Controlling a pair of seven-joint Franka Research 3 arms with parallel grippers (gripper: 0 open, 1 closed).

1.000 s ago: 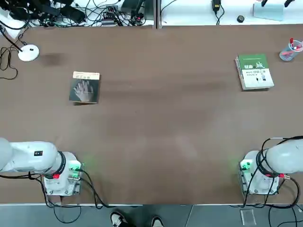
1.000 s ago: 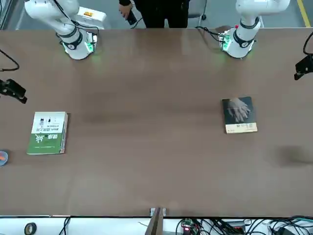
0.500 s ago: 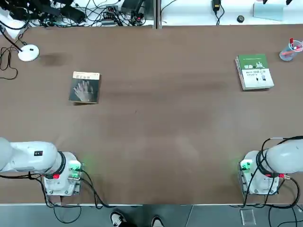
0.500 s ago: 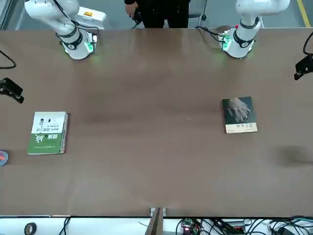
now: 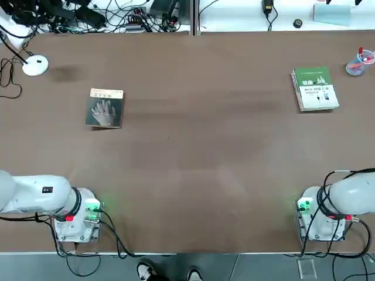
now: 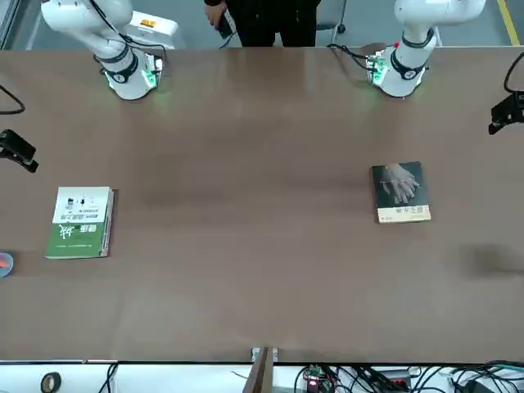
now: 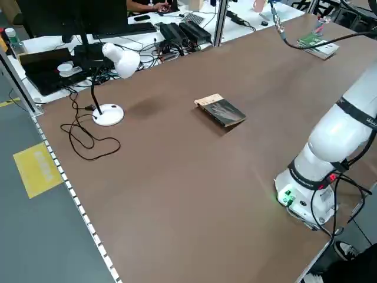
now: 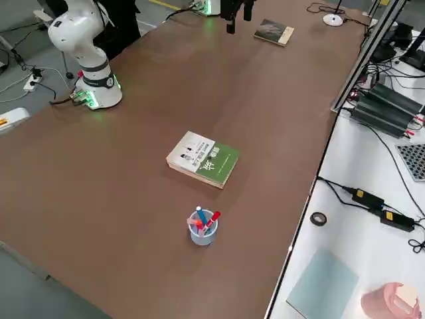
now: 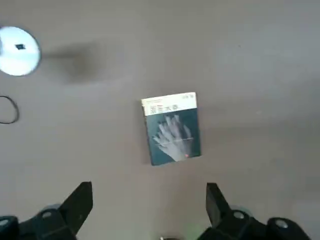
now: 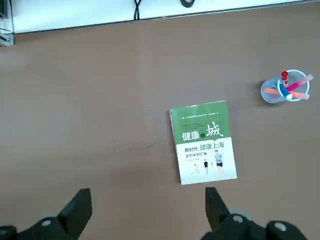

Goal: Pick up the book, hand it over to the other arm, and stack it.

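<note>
The book, dark grey with a pale hand and a tan band, lies flat on the left part of the brown table. It also shows in the front view and the left side view. My left gripper hangs high above it, open and empty, and the book lies beyond its fingertips. My right gripper is also high, open and empty, over the far right of the table. Neither gripper touches anything.
A green-and-white book lies flat at the far right, with a cup of pens beside it near the corner. A white desk lamp stands at the far left. Cables run along the far edge. A person stands behind the arm bases.
</note>
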